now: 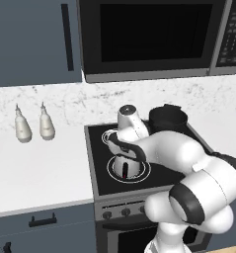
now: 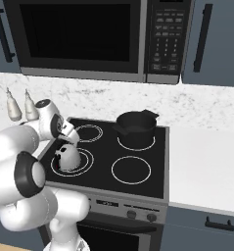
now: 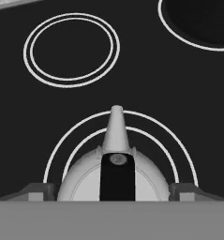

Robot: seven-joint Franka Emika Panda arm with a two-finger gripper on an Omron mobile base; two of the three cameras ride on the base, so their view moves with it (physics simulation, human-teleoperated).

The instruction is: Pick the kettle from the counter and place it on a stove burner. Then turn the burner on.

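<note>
Sitting upright inside the stove burner (image 3: 120,140), the kettle (image 2: 68,157) occupies the front-left position of the black glass cooktop (image 2: 138,184), with its short spout pointing toward the smaller double-ring circle (image 3: 71,49) behind it. The tool (image 3: 114,191) is positioned directly over the kettle with its jaws spread wide, one fingertip (image 3: 36,192) on each side of the dome and clear of it (nothing is gripped). The kettle's black handle runs up the middle of the dome between the two tips. A wide black pot (image 2: 136,128) stands on the rear-right circle, well apart from the kettle. Two slim white bottles (image 1: 33,124) stand side by side on the countertop (image 1: 35,168) to the left of the cooktop, near the marble backsplash. Control knobs (image 2: 140,215) line the front panel below the glass.
</note>
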